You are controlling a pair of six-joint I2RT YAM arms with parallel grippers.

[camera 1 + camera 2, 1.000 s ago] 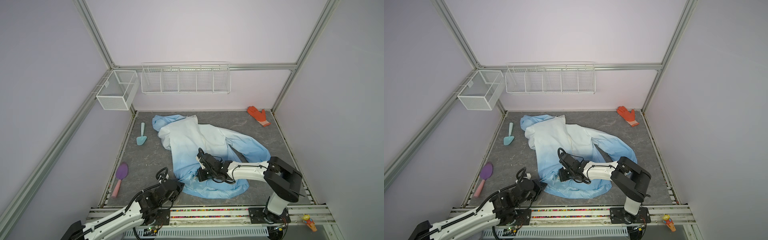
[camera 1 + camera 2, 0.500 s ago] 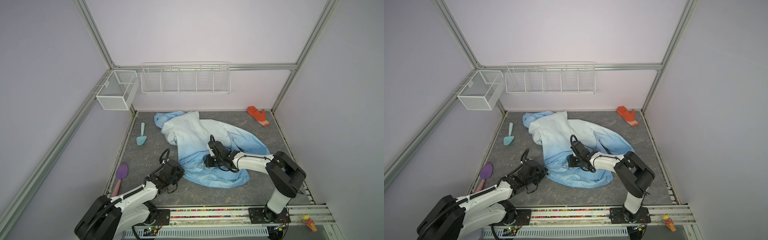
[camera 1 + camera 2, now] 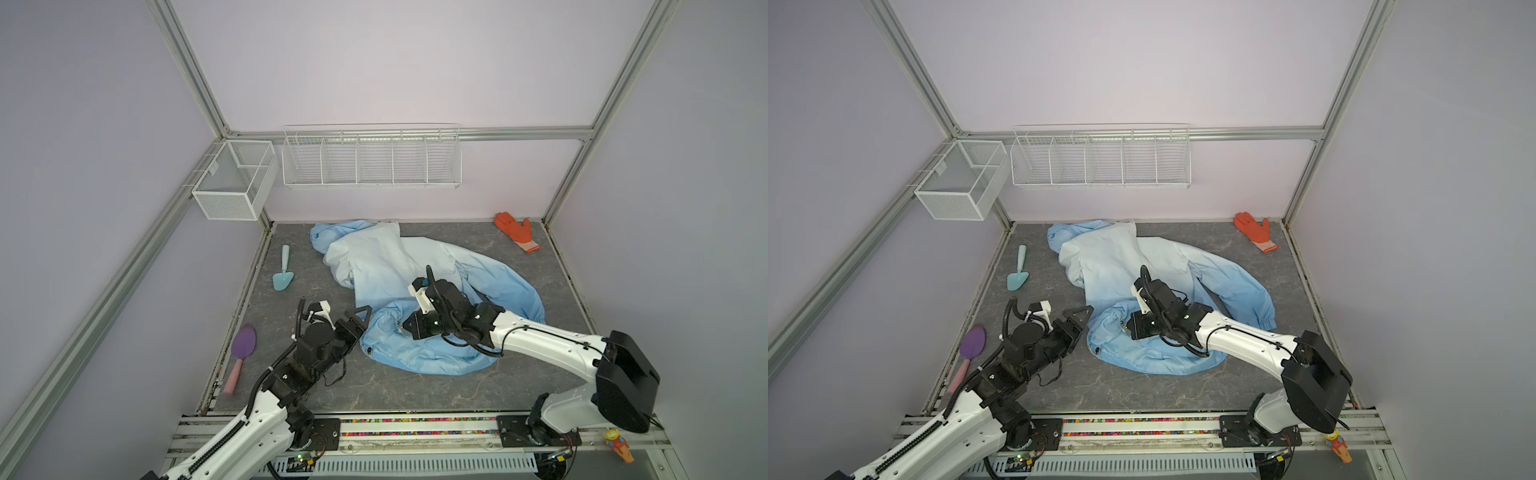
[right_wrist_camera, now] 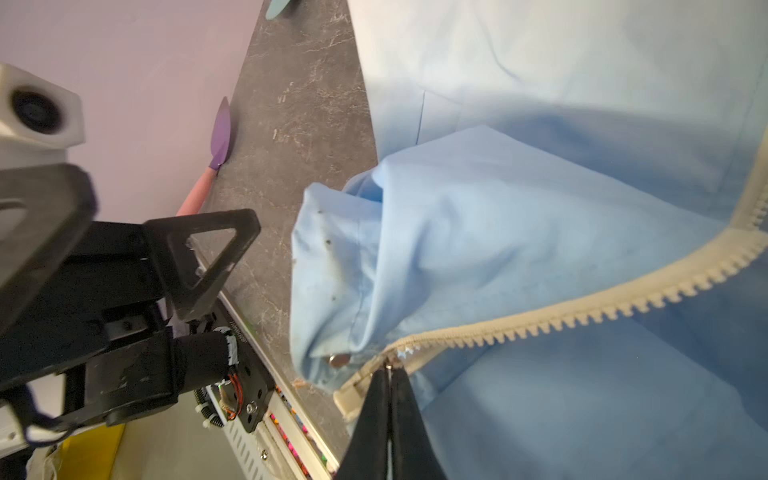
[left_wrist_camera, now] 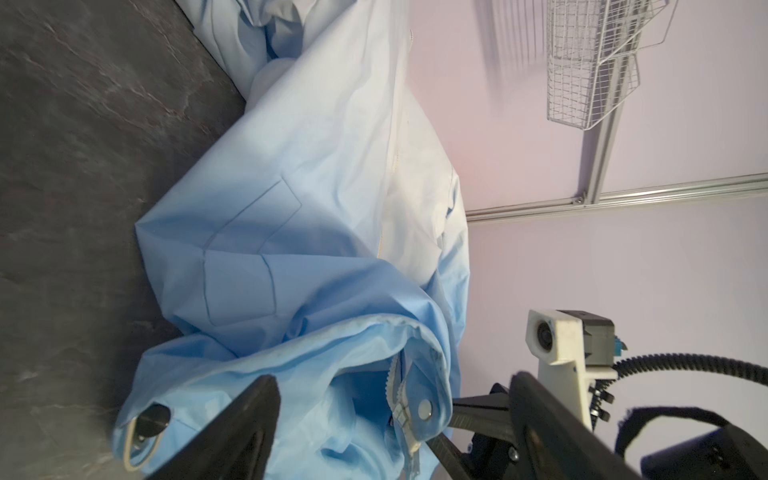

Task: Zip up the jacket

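The jacket [image 3: 374, 266] lies crumpled in the middle of the mat [image 3: 374, 390], reaching the far edge; we judge it light, soft, slippery. Our left gripper [image 3: 358, 322], jaws apart, is beside the near hem [image 3: 374, 338]. The right gripper [image 4: 388, 374] is pinched on the zipper [image 4: 582, 316] at its bottom; we would pull there.

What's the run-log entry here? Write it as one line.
task: zip jacket | left gripper: open, empty, beside jacket | right gripper: shut on zipper pull
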